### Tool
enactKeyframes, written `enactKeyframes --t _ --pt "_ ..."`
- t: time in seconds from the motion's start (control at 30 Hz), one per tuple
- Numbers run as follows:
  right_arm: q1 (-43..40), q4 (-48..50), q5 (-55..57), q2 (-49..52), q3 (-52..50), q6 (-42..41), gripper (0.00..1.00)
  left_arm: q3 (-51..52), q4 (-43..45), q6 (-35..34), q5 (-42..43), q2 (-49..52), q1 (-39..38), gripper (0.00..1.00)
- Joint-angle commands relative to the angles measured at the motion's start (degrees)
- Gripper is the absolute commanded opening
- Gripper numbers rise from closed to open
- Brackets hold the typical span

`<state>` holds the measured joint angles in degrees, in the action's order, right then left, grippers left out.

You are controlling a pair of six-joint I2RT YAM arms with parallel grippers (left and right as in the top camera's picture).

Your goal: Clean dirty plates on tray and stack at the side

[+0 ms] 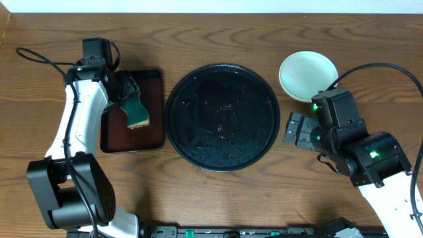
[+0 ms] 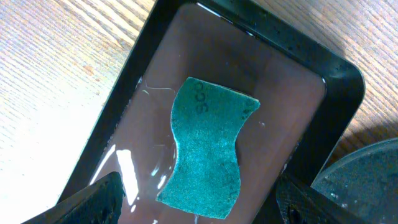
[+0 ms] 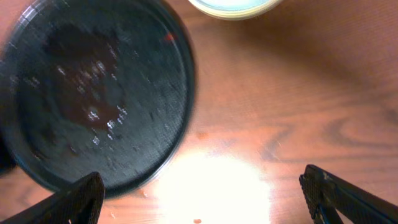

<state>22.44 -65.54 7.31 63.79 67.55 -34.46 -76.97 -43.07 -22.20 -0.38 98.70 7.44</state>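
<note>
The round black tray (image 1: 221, 116) sits at the table's middle, wet, with no plate on it; it also shows in the right wrist view (image 3: 93, 93). A stack of pale plates (image 1: 308, 75) stands on the table to its upper right, its edge at the top of the right wrist view (image 3: 233, 7). I cannot tell how many are stacked. My left gripper (image 1: 130, 99) is open above a green sponge (image 2: 208, 146) lying in the reddish-brown tray (image 2: 118, 106). My right gripper (image 1: 295, 129) is open and empty over bare table right of the black tray.
The rectangular reddish-brown tray (image 1: 154, 109) lies left of the black tray and holds a film of water. Black cables run at the far left (image 1: 39, 58) and far right (image 1: 396, 69) of the table.
</note>
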Motion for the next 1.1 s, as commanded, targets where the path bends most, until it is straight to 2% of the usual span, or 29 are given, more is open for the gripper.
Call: enactKeyframes --t 0.0,0.3,0.47,0.57,0.6,0.73,0.87,1.07 --pt "0.3 -2.0 0.1 0.0 0.2 2.3 0.99 -1.2 0.0 0.5 -0.7 0.0 0.2 0.8" --pt "0.2 -1.9 4.0 -2.5 0.2 2.7 0.99 -1.2 0.0 0.5 -0.7 0.0 0.2 0.8" --pt "-2.3 2.6 3.8 -6.5 -1.9 8.4 0.99 -1.2 0.0 0.5 -0.7 0.0 0.2 0.8" --pt "-7.2 11.2 -0.7 -12.9 -8.5 12.8 0.99 -1.2 0.0 0.5 -0.7 0.0 0.2 0.8" --pt "-10.6 17.4 -4.0 -17.4 -13.9 15.0 0.99 -1.2 0.0 0.5 -0.7 0.0 0.2 0.8" --pt "-17.9 31.6 -12.1 -27.4 -26.0 21.6 0.99 -1.2 0.0 0.5 -0.7 0.0 0.2 0.8" --pt "-21.7 38.2 -14.2 -35.4 -34.4 23.4 0.99 -1.2 0.0 0.5 -0.7 0.0 0.2 0.8" --pt "-22.0 47.6 -13.2 -46.6 -46.0 23.3 0.99 -1.2 0.0 0.5 -0.7 0.0 0.2 0.8"
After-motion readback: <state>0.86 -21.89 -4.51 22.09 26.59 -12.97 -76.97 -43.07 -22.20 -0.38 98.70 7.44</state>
